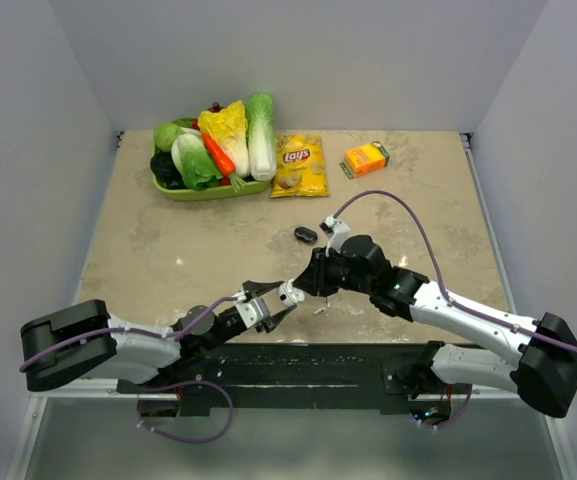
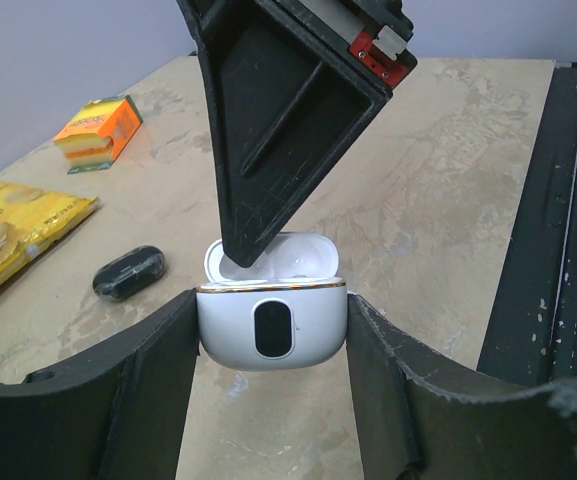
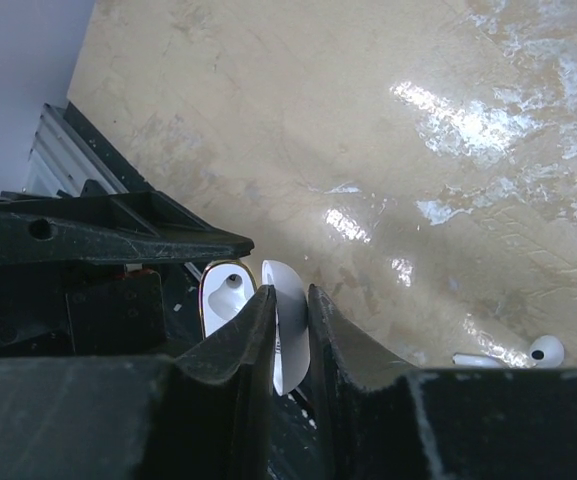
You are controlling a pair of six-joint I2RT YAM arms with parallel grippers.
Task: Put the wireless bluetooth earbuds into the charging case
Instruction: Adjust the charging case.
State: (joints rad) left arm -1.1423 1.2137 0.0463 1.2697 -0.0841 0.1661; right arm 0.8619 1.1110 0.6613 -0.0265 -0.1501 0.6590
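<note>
The white charging case (image 2: 273, 345) with a gold rim hangs above the table, its lid (image 3: 289, 335) standing open. My left gripper (image 2: 273, 302) is shut on the case body, one finger on each side. From above, my right gripper (image 3: 288, 295) is shut on the thin lid, and one of its fingers (image 2: 268, 150) reaches into the opening. One socket (image 3: 224, 293) in the case shows empty. A small white earbud (image 3: 545, 350) with a round head and a stem lies on the table to the right. In the top view both grippers meet at the case (image 1: 290, 294).
A black glossy oval object (image 2: 128, 272) lies on the table beyond the case. At the back are a green tray of toy vegetables (image 1: 213, 150), a yellow chip bag (image 1: 300, 165) and an orange box (image 1: 365, 159). The black base rail (image 1: 308, 365) runs close below the grippers.
</note>
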